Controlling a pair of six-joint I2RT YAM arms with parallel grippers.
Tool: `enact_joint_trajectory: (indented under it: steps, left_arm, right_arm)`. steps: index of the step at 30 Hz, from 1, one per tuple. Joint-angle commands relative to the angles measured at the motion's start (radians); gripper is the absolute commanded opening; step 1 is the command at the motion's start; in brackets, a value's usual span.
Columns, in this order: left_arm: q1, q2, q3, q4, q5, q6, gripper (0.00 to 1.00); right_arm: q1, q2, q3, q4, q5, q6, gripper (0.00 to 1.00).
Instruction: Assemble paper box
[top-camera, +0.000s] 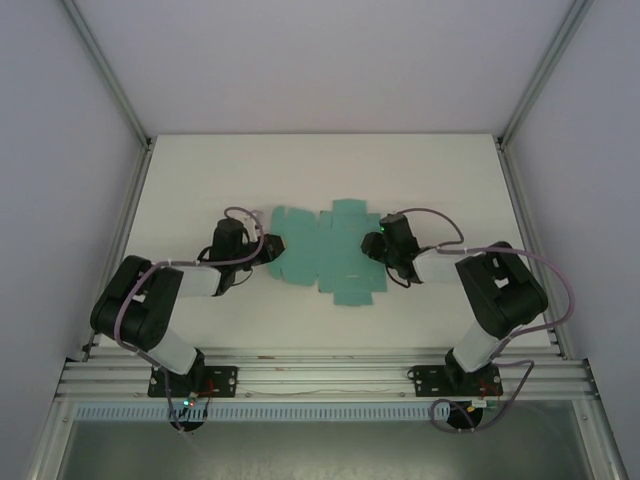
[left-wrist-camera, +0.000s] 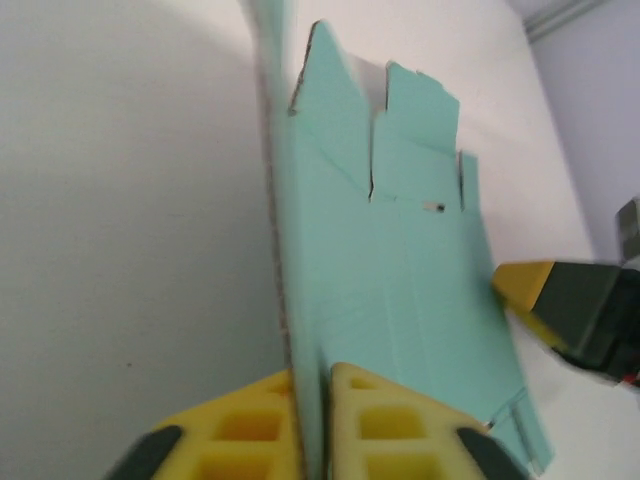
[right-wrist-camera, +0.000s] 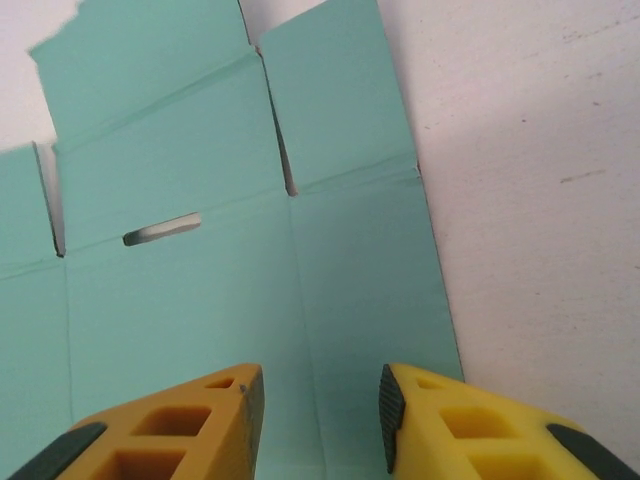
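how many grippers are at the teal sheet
2. The left gripper pinches the upturned left edge of the paper box; the right gripper hangs open over its right side.

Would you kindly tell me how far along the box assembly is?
Early. Done: nothing closed; the paper box lies mostly flat, flaps spread. In hand: the left gripper pinches one edge panel, standing upright. The right gripper hovers open over it. Left: all remaining folds and tucking.
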Motion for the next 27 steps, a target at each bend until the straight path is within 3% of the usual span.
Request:
enact_joint_trajectory:
  steps: [1, 4, 9, 14, 20, 24, 27]
  left_arm:
    - [0.006, -0.053, -0.021, 0.101, 0.032, -0.013, 0.00]
    - [0.010, -0.106, -0.016, 0.097, 0.037, -0.020, 0.00]
    - [0.013, -0.219, 0.012, 0.088, 0.066, -0.071, 0.00]
    - [0.027, -0.356, 0.056, 0.010, 0.073, -0.137, 0.00]
    - [0.031, -0.520, 0.098, -0.049, 0.113, -0.180, 0.00]
    - [0.031, -0.597, 0.121, -0.081, 0.137, -0.214, 0.00]
    - [0.031, -0.635, 0.136, -0.119, 0.138, -0.217, 0.00]
  right_arm:
    - [-0.024, -0.034, -0.048, -0.096, -0.066, -0.018, 0.39]
    - [-0.049, -0.116, -0.036, -0.116, -0.101, -0.060, 0.44]
    - [-0.095, -0.296, -0.019, -0.176, -0.157, -0.134, 0.65]
    - [-0.161, -0.494, -0.030, -0.227, -0.245, -0.170, 1.00]
    - [-0.265, -0.661, -0.054, -0.208, -0.425, -0.114, 1.00]
    - [-0.308, -0.667, -0.049, -0.125, -0.586, -0.050, 1.00]
    - [-0.310, -0.639, -0.024, -0.069, -0.697, -0.027, 0.90]
